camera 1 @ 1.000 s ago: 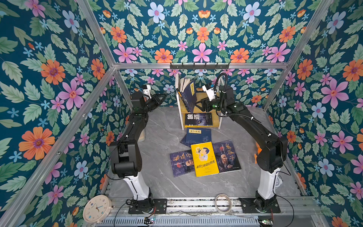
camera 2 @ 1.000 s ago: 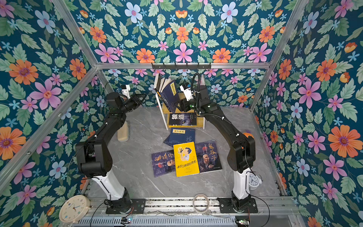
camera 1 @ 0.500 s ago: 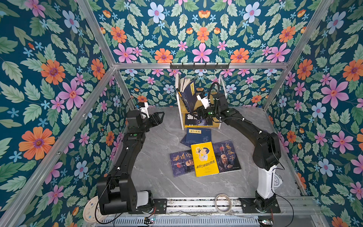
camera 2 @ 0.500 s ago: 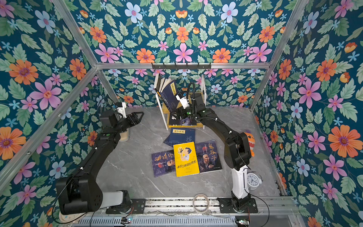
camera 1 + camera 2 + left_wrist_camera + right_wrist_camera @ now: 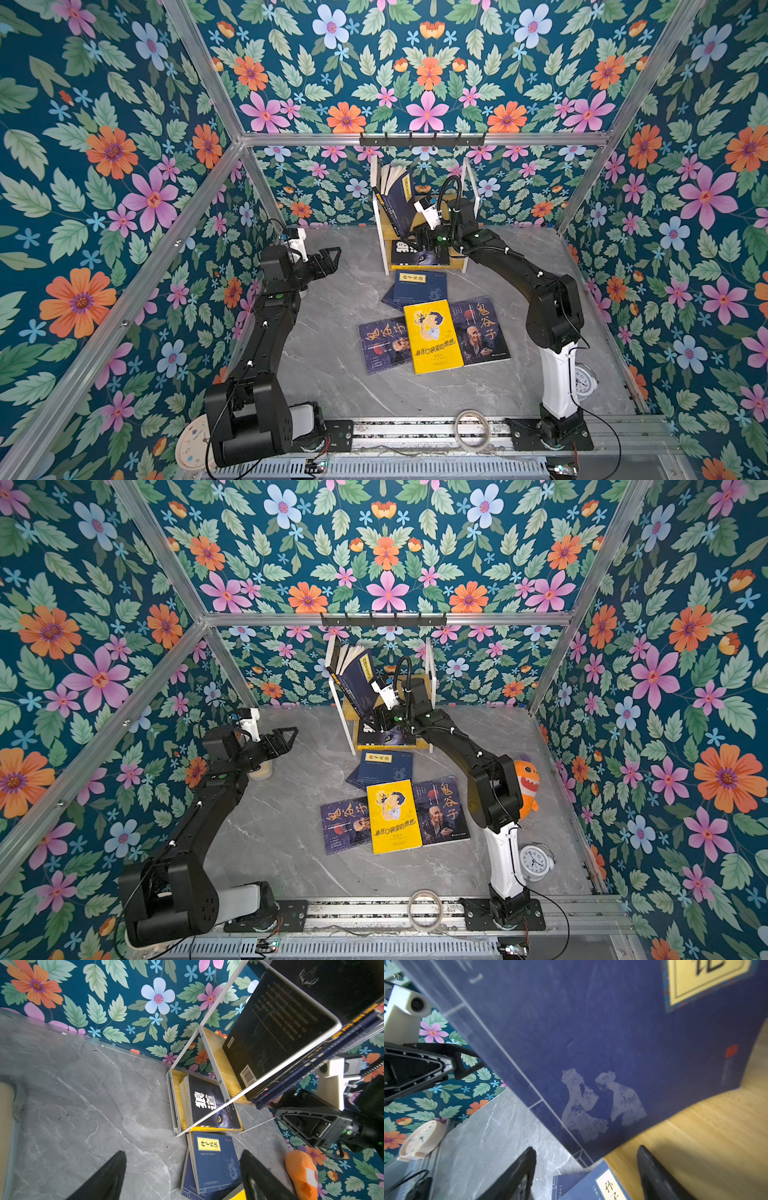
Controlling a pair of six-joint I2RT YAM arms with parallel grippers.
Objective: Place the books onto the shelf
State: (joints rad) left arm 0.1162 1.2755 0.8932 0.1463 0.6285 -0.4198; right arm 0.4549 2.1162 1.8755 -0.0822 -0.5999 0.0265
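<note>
shelf [image 5: 218,1053], upper middle: navy books [image 5: 399,199] leaned at top tier's left end, likely so none topples; wolf book [image 5: 419,257] flat below. right gripper [image 5: 587,1149] alongside, spread wide, empty; left gripper [image 5: 332,259] centre-left, likewise. remaining books [image 5: 432,336] on tabletop [image 5: 340,386], centre.

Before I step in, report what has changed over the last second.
The left gripper pulled back and down from the shelf and opened. The right gripper sank from the shelf's top to the leaning books' foot, jaws open. The floor books stayed put.
</note>
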